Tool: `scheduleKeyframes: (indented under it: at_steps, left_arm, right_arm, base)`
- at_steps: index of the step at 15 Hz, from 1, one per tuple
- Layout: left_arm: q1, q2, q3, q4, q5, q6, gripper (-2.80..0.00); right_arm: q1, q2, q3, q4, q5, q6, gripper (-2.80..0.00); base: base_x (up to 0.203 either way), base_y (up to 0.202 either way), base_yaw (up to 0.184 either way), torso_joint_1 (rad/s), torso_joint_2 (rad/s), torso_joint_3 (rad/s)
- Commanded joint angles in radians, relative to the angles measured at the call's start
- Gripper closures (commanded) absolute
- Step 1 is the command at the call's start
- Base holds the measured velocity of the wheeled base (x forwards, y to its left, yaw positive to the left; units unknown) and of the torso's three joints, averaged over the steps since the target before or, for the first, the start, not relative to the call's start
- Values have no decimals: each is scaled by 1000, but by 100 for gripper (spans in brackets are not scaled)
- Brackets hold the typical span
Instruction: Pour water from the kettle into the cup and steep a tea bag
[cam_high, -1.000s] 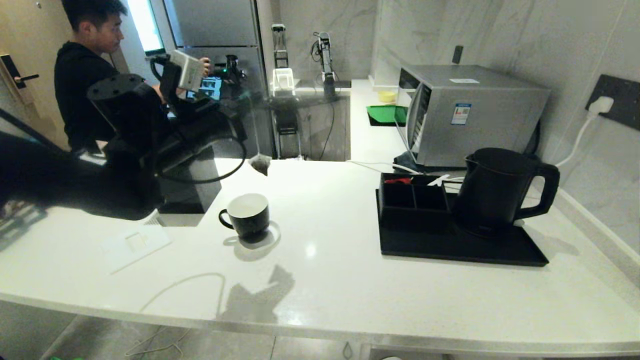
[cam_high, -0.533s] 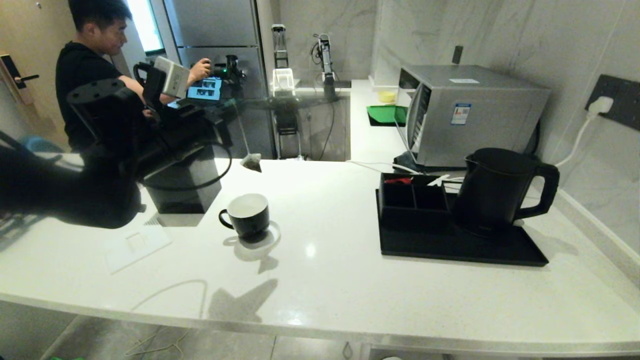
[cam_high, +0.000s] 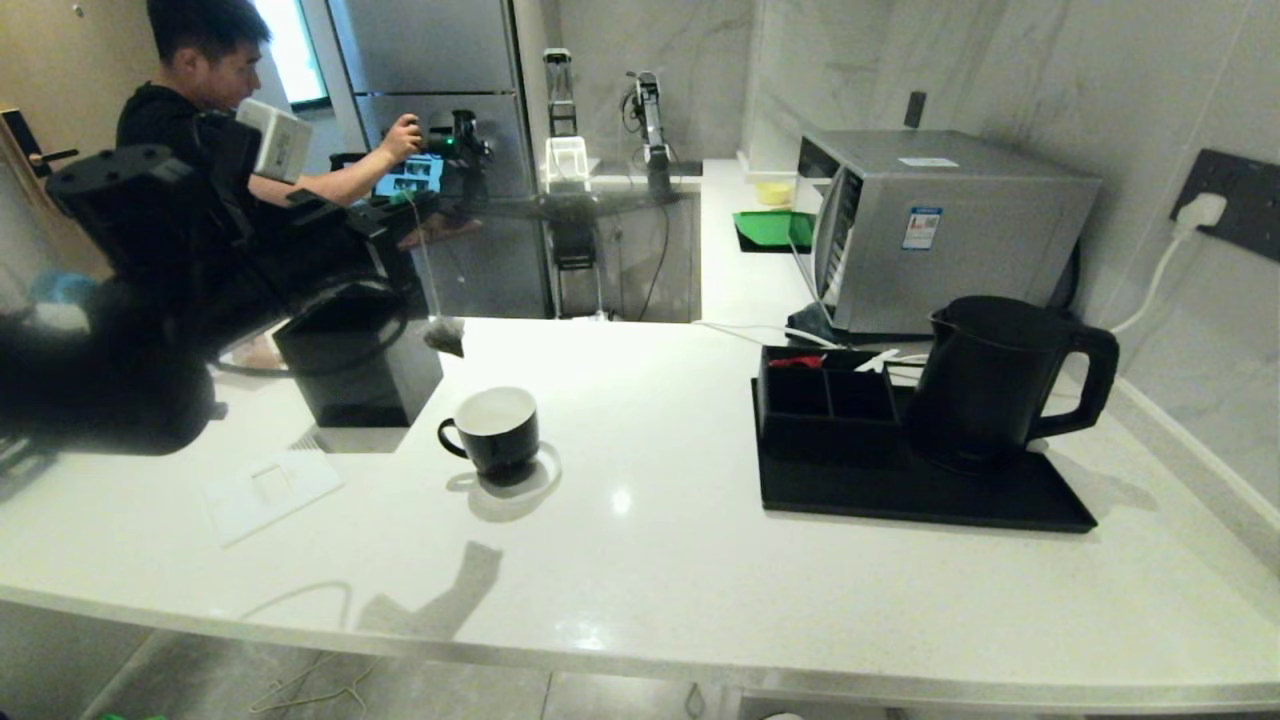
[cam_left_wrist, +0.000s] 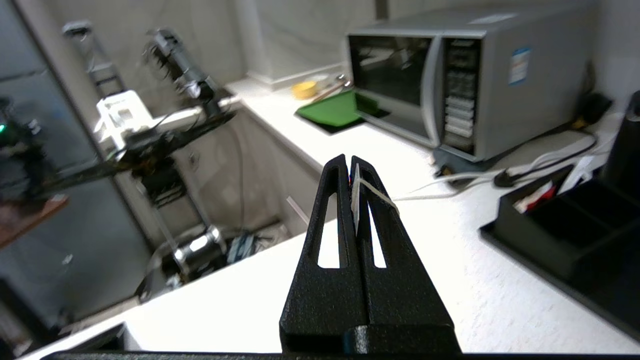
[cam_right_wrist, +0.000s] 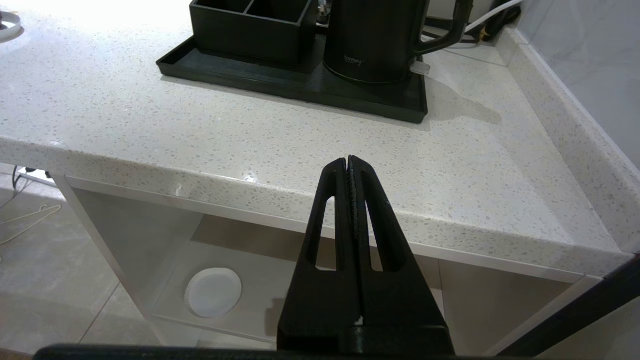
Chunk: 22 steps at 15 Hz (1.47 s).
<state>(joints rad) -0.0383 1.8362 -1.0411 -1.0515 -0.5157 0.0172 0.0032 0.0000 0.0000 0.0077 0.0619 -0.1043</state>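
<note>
The tea bag (cam_high: 444, 336) hangs on its thin string above the counter, behind and to the left of the cup (cam_high: 492, 428). My left gripper (cam_high: 403, 207) is raised at the left, shut on the bag's tag (cam_left_wrist: 355, 201); the string (cam_left_wrist: 381, 192) runs off over one finger. The cup is black outside, white inside, and upright. The black kettle (cam_high: 992, 380) stands on a black tray (cam_high: 930, 500) at the right. My right gripper (cam_right_wrist: 349, 161) is shut on nothing, low in front of the counter's edge, facing the kettle (cam_right_wrist: 375, 40).
A black square box (cam_high: 356, 372) stands just left of the hanging bag. A compartment box (cam_high: 825, 395) shares the tray with the kettle. A microwave (cam_high: 945, 225) stands behind, with cables beside it. A person (cam_high: 190, 110) stands at the far left. A white card (cam_high: 272, 490) lies on the counter.
My left arm has swung to the left with the tea bag, which now hangs by the black square box instead of behind the cup. The right arm has not moved.
</note>
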Motion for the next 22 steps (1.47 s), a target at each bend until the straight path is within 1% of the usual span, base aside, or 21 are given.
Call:
scheduleKeyframes:
  at_steps: [1, 6, 11, 15, 18, 22]
  left_arm:
    - [8, -12, 45, -13, -3, 0, 0]
    - [25, -14, 134, -21, -1, 1, 0]
    - [20, -16, 154, -19, -2, 1, 0]
    - [25, -20, 204, -23, 0, 7, 0]
    - [25, 12, 234, -86, 0, 3, 0]
    - [23, 61, 227, -102, 4, 4, 0]
  right_arm:
    - [1, 0, 0, 0, 1, -2, 0]
    - [1, 0, 0, 0, 2, -1, 0]
    - [1, 0, 0, 0, 1, 0, 0]
    - [1, 0, 0, 0, 1, -1, 0]
    - [0, 0, 0, 0, 1, -1, 0]
    - [0, 0, 0, 0, 1, -1, 0]
  base:
    - [0, 0, 0, 0, 0, 0]
    - [0, 0, 0, 0, 0, 0]
    - [0, 0, 0, 0, 0, 0]
    - [0, 0, 0, 0, 0, 0]
    - [0, 0, 0, 0, 0, 0]
    - [0, 0, 0, 0, 0, 0]
